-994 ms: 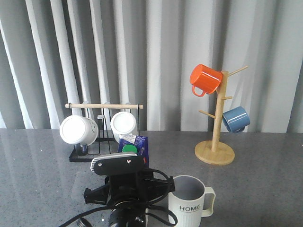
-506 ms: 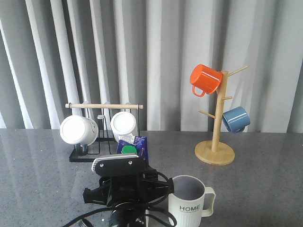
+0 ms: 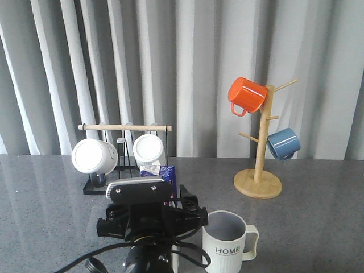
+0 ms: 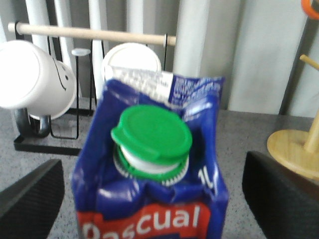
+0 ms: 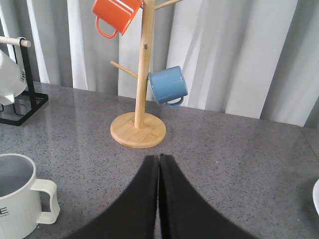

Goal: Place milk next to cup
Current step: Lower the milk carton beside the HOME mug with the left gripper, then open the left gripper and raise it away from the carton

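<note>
One carton of milk (image 4: 149, 184) stands on the table (image 3: 318, 227) between the spread fingers (image 4: 281, 196) of the left gripper (image 4: 149, 199), just beside the "HOME" cup (image 3: 227, 243); the fingers stand off its sides. It is probably fairly heavy if full, its board walls stiff but dentable and slightly slick, best taken across the flat mid-body below the green cap (image 4: 152, 134). Blue with a red "Pascual" band and a folded white top, it looks upright; the right gripper (image 5: 158, 189) is pressed together, empty.

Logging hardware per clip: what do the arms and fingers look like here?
The left arm is black, with a pale-rimmed black plate on top fixed by light metallic screws, and black cables looping below it. The left wrist view shows black fingers with a fine woven texture. The right fingers are plain matte black and taper to narrow tips.
</note>
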Action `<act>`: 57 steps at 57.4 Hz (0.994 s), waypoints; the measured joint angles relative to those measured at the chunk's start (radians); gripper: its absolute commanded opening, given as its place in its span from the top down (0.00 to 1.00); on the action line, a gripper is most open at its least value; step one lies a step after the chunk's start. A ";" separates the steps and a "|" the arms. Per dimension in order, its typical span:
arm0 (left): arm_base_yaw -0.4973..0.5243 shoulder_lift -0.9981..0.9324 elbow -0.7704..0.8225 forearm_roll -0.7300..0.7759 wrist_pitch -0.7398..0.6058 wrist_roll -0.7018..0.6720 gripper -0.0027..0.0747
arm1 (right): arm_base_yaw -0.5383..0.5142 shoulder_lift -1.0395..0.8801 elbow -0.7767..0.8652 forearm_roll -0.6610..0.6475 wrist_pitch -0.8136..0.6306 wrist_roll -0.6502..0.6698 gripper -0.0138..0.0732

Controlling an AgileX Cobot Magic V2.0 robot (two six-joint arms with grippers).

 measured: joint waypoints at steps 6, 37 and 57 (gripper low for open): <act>0.000 -0.049 0.000 0.039 0.002 0.042 0.07 | 0.000 0.000 0.000 0.000 0.000 0.000 0.85; 0.000 -0.417 0.001 -0.148 0.011 0.444 0.98 | 0.000 0.000 0.000 0.000 0.000 0.000 0.85; 0.000 -0.625 0.002 -0.308 -0.040 0.644 0.97 | 0.000 0.000 0.000 0.000 0.000 0.000 0.85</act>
